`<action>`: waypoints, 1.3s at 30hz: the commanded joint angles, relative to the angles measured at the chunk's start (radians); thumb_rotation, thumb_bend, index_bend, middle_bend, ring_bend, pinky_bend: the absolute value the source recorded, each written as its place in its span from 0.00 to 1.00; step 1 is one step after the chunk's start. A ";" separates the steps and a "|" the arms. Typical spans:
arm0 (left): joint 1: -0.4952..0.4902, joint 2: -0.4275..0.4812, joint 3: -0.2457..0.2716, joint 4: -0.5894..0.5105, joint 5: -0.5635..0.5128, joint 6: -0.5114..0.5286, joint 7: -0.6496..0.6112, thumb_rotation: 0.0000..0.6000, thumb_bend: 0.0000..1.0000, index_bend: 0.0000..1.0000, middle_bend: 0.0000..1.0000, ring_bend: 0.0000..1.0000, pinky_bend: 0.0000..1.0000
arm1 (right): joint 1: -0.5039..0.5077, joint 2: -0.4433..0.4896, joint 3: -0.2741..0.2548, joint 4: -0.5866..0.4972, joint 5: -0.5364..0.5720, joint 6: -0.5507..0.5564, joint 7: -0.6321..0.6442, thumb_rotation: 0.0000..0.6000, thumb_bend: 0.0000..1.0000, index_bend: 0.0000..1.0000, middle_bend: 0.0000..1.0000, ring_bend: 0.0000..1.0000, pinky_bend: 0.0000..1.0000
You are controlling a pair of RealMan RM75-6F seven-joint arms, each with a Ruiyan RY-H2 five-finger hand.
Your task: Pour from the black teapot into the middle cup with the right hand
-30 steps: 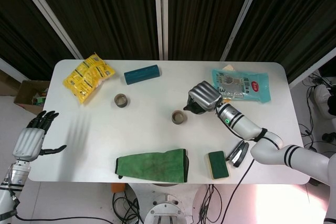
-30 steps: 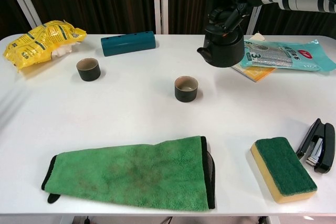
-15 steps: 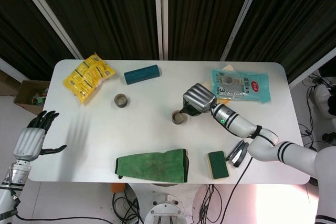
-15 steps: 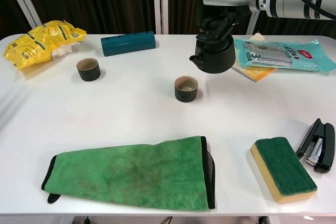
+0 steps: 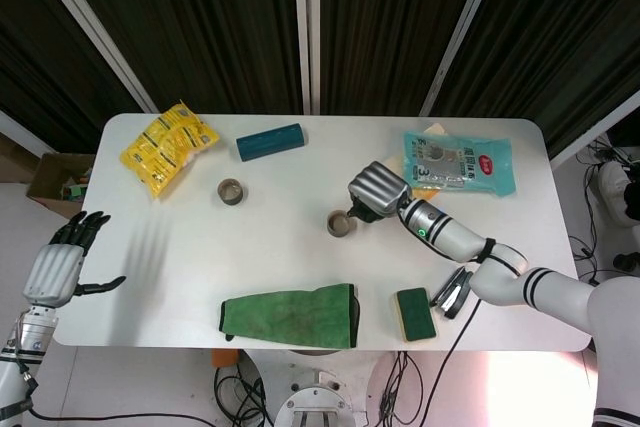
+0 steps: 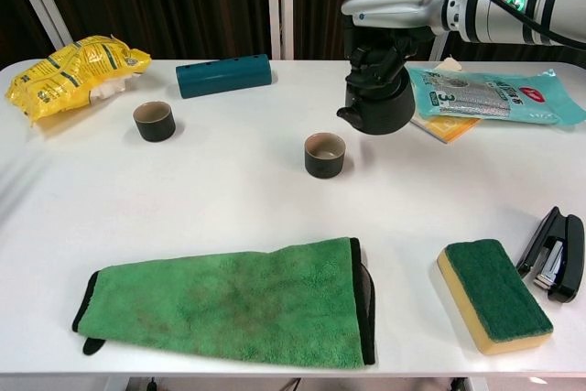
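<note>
Teapot (image 6: 376,103) is hanging in my right hand (image 6: 389,14), in the upper right-centre of the chest view, lifted off the table (image 6: 211,199); my fingers are curling down onto its top from above, pinching it by the lid or handle, though exactly which I cannot tell; its spout is pointing toward the frame's left and slightly up. The middle cup (image 6: 324,154) is standing below and to the left of the spout, near but apart from it, so I am judging the pour calls for a short shift left before tipping; in the head view the pot (image 5: 362,213) is sitting just right of the cup (image 5: 340,223), nearly touching in the picture. My left hand (image 5: 62,262) is idling at the lower left edge of the head view, fingers spread, holding nothing, well apart from the cups; the right is far nearer. I am counting two cups, the second (image 6: 154,121) at the left; one teapot; one green cloth (image 6: 229,304) along the bottom; one sponge (image 6: 494,295); one stapler (image 6: 554,254).
</note>
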 commanded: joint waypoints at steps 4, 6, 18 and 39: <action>0.003 -0.004 0.001 0.009 0.001 0.003 -0.009 0.73 0.07 0.12 0.09 0.03 0.18 | 0.006 -0.006 -0.006 0.001 -0.001 0.000 -0.022 0.91 0.44 1.00 1.00 0.87 0.68; 0.003 -0.006 0.001 0.013 0.001 0.003 -0.012 0.73 0.06 0.12 0.09 0.03 0.18 | 0.010 -0.009 -0.008 0.000 0.000 -0.007 -0.034 0.93 0.44 1.00 1.00 0.87 0.68; 0.007 -0.014 0.002 0.036 0.001 0.005 -0.036 0.73 0.07 0.12 0.09 0.03 0.18 | 0.026 -0.022 -0.004 -0.005 0.029 -0.035 -0.119 0.96 0.44 1.00 1.00 0.87 0.68; 0.013 -0.014 0.003 0.052 0.005 0.013 -0.058 0.73 0.07 0.12 0.09 0.03 0.18 | 0.043 -0.022 0.009 -0.033 0.090 -0.074 -0.235 1.00 0.46 1.00 1.00 0.87 0.68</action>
